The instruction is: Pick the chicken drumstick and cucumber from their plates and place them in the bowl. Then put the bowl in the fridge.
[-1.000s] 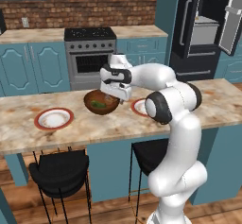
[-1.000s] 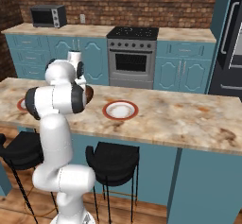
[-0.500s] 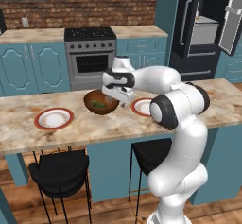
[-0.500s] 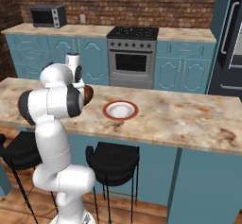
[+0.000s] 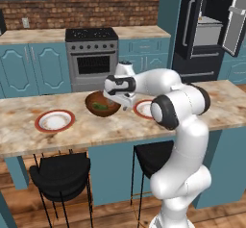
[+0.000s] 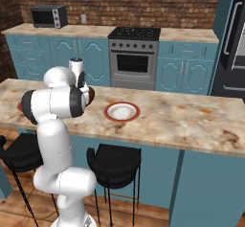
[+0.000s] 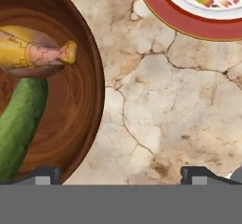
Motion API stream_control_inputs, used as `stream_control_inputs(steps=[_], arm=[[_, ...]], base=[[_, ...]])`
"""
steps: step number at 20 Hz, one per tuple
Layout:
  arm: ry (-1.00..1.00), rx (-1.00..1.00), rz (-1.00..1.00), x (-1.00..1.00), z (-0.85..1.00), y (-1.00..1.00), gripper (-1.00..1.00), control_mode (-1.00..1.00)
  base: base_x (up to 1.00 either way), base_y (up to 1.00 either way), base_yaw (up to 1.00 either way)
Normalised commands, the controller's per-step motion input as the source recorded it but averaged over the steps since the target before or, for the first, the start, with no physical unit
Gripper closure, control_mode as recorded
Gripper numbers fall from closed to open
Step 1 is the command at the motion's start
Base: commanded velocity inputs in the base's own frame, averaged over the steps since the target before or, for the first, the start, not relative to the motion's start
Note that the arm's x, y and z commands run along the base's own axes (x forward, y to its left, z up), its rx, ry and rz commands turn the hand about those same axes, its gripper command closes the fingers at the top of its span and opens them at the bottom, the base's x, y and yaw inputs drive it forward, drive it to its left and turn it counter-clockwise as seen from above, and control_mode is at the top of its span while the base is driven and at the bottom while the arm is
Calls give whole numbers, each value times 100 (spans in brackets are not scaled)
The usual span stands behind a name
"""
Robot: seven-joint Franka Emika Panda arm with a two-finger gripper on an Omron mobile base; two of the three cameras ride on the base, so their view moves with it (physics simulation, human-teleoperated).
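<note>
- With both foods in the bowl [image 7: 90, 76], the food transfer looks done; judged next step is gripping the bowl for the fridge [image 5: 206, 25].
- Tool [image 7: 118, 173]: tips spread wide, holding nothing; one tip over the bowl's rim, the other over bare desk [image 7: 156, 114] beside the bowl.
- Cucumber [image 7: 21, 124] lies inside the bowl, long axis slanting across its floor; chicken drumstick [image 7: 35, 53] lies crosswise at its far end, narrow end pointing toward the rim.
- Emptied plate [image 7: 189, 22] sits near the bowl, apart.
- Fridge stands open beyond the desk, well apart from the bowl.
</note>
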Motion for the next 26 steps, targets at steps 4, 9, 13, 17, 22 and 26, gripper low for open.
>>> stream_control_inputs(steps=[4, 9, 13, 17, 22, 26], arm=[[-1, 0, 0, 29, -36, 4, -100, -100], [-2, 0, 0, 31, -7, 13, -100, -100], [0, 0, 0, 33, -12, 17, -100, -100], [0, 0, 0, 17, -21, 11, -100, -100], [0, 0, -2, -7, -15, 0, -100, -100], [0, 0, -5, 0, -23, 3, -100, -100]], base=[[0, 0, 0], [0, 0, 0], [0, 0, 0], [0, 0, 0], [0, 0, 0], [0, 0, 0]])
